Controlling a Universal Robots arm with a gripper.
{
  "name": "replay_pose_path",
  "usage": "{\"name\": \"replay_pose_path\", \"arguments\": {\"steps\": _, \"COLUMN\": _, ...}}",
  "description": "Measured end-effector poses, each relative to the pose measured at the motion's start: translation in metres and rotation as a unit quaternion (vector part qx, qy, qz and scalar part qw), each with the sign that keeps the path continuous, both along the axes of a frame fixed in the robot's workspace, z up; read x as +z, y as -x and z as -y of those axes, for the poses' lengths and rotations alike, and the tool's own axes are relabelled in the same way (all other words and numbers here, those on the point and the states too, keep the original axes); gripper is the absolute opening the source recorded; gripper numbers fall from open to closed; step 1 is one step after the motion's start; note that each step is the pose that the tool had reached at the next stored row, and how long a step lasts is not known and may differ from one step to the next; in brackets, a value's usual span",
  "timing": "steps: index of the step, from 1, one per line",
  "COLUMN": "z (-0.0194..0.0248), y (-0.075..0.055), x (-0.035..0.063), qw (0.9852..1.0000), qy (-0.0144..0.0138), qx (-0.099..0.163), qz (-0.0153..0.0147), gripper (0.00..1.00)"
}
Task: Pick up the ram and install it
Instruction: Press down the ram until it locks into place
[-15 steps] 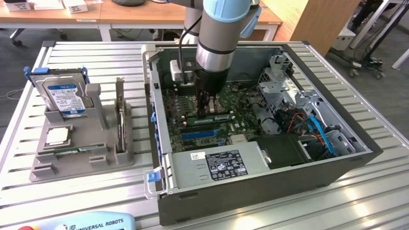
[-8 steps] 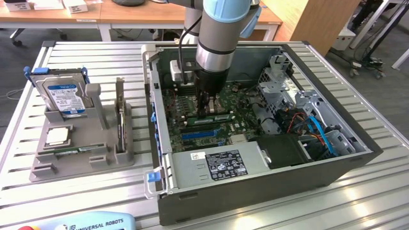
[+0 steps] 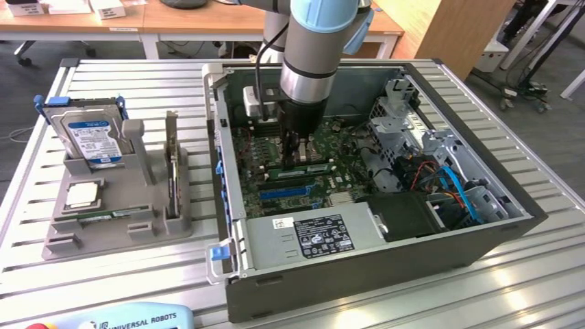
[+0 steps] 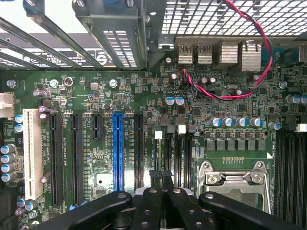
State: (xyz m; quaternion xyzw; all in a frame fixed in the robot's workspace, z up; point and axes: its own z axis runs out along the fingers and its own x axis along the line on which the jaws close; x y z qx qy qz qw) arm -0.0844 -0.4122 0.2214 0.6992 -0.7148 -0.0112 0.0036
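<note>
Slatted metal table (image 3: 137,274), open computer case (image 3: 366,267), wooden desks behind, fingers (image 4: 158,196) together over motherboard (image 4: 144,96)

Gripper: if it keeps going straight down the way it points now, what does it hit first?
Most likely the memory slots on the motherboard, right under the shut gripper and beside the CPU socket. Remaining gap is unclear.

The arm (image 3: 311,48) reaches straight down, its wrist vertical. The gripper (image 3: 294,161) points downward at its end. Its dark fingers (image 4: 153,203) are pressed together, closed.
</note>
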Motion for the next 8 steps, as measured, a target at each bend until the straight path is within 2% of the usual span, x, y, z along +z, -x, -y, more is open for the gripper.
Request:
{"name": "replay_pose_path", "arguments": {"steps": 3, "z": -0.0003, "y": 0.000, "x": 0.0020, "qw": 1.0000, "qy": -0.0010, "qx": 0.000, "qz": 0.0011, "gripper": 0.10}}
{"name": "replay_pose_path", "arguments": {"steps": 5, "z": 0.0000, "y": 0.000, "x": 0.0086, "qw": 1.0000, "qy": 0.0003, "qx": 0.000, "qz": 0.0000, "gripper": 0.10}}
{"name": "replay_pose_path", "arguments": {"steps": 8, "z": 0.0000, "y": 0.000, "x": 0.0185, "qw": 1.0000, "qy": 0.0003, "qx": 0.000, "qz": 0.0001, "gripper": 0.10}}
